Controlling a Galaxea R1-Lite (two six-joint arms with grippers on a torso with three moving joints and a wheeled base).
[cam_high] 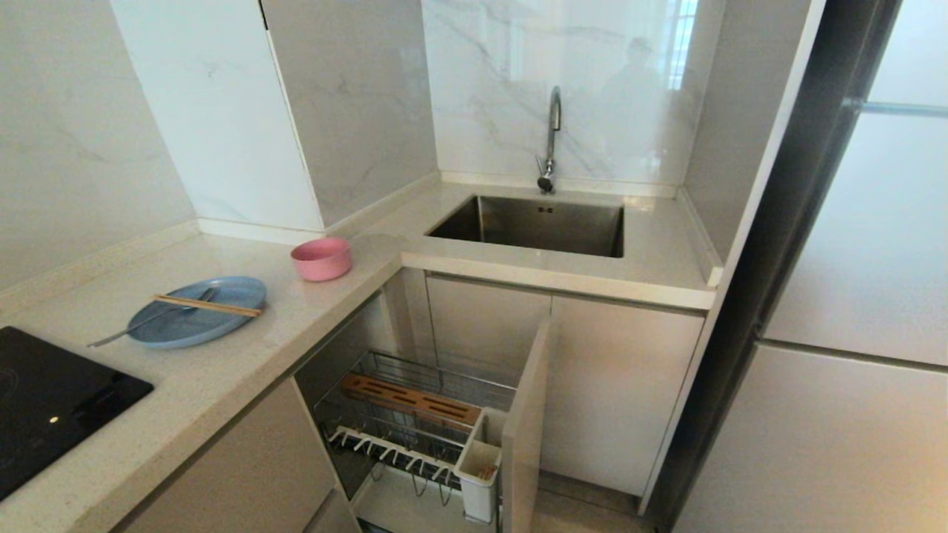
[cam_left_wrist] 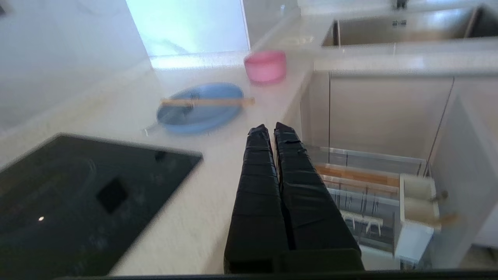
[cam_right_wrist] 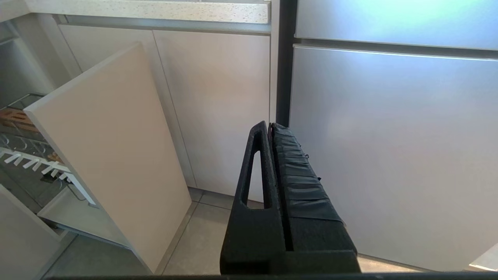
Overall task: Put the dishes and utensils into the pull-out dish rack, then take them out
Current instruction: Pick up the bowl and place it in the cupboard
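Observation:
The pale-blue plate (cam_high: pixel 196 311) lies on the counter's left run with the wooden chopsticks (cam_high: pixel 207 306) across it and the silver spoon (cam_high: pixel 129 331) resting on its near-left rim. The pink bowl (cam_high: pixel 321 258) stands behind it, close to the counter edge. Below, the pull-out dish rack (cam_high: pixel 415 426) stands pulled out of the cabinet. Neither arm shows in the head view. In the left wrist view my left gripper (cam_left_wrist: pixel 271 129) is shut and empty, above the counter edge, short of the plate (cam_left_wrist: pixel 200 107) and bowl (cam_left_wrist: pixel 265 66). My right gripper (cam_right_wrist: pixel 269 126) is shut and empty, low before the cabinet fronts.
A black induction hob (cam_high: pixel 44 400) is set into the counter at the near left. The steel sink (cam_high: pixel 537 224) with its tap (cam_high: pixel 550 137) sits at the back. The rack's beige front panel (cam_high: pixel 527 422) juts out, and a tall grey fridge (cam_high: pixel 852 296) fills the right.

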